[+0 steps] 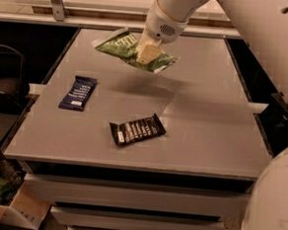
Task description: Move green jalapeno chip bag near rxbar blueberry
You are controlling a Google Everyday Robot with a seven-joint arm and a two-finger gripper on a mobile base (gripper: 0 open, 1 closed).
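Overhead, the gripper (147,54) hung above the far half of the grey table (208,121), its pale fingers (151,49) clenched on the one green jalapeno chip bag (115,44). The bag was held clear of the table top and tilted. Most of its crinkled length stuck out to the left of the fingers as I saw it, and a shorter end showed to their right. Its shadow lay on the surface below. I counted three packets in all: that one bag and two bars. The single rxbar blueberry (79,92), dark navy with white print, lay flat on the table well apart from the fingers, nearer me and to their left, close to the table's left edge. The one black-wrapped bar (136,130) with white lettering lay flat nearer the front, almost in line with the fingers and apart from the blue bar. One cardboard box (13,212) sat on the floor by the front left corner, far from the fingers.
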